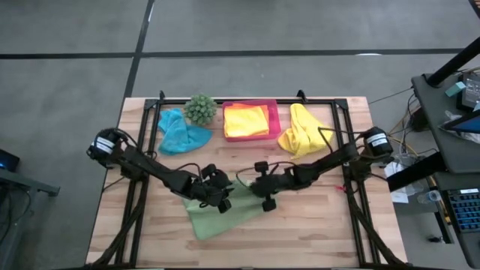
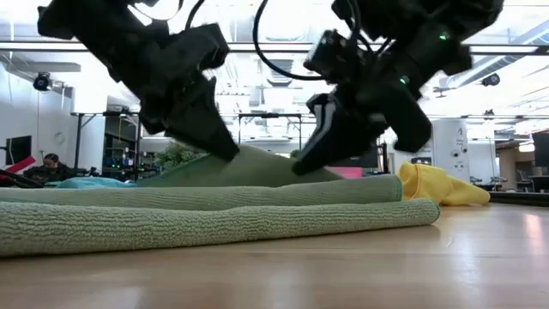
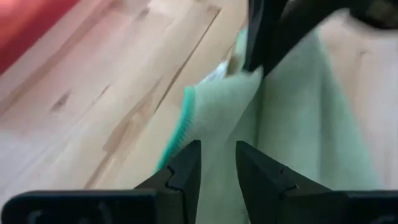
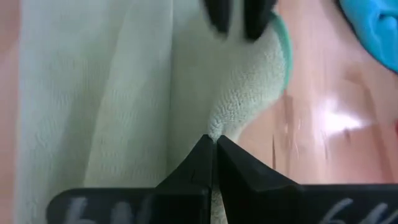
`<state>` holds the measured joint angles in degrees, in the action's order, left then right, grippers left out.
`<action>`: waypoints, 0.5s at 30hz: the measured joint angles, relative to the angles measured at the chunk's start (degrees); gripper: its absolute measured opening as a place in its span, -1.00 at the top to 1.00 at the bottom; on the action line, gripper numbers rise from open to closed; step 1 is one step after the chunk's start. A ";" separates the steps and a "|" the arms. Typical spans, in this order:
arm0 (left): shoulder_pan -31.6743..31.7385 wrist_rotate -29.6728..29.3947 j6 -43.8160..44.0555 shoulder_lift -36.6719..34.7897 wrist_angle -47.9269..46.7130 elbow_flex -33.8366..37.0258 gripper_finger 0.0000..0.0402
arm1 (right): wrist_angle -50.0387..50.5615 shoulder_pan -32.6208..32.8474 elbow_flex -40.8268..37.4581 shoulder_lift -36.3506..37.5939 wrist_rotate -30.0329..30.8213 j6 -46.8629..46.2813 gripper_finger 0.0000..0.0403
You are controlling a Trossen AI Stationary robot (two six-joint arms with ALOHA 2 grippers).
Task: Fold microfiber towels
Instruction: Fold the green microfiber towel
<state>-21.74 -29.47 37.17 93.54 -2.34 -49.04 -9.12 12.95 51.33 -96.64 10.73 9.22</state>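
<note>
Both wrist cams catch what the overhead can't: the right gripper (image 4: 213, 144) is pinched tight on the light green towel (image 1: 221, 212) edge, while the left gripper (image 3: 217, 163) has fingers slightly apart straddling the cloth. Towel's at the table's front middle, lying in long folded layers, its far part lifted.
</note>
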 joint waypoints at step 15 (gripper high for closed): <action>-0.21 -0.80 -0.04 -0.47 4.60 -0.08 0.57 | -0.49 3.48 -0.02 -2.05 2.67 0.43 0.96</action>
<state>-21.95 -30.27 37.13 93.06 2.26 -49.12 -9.60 16.42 51.31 -98.70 13.40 9.65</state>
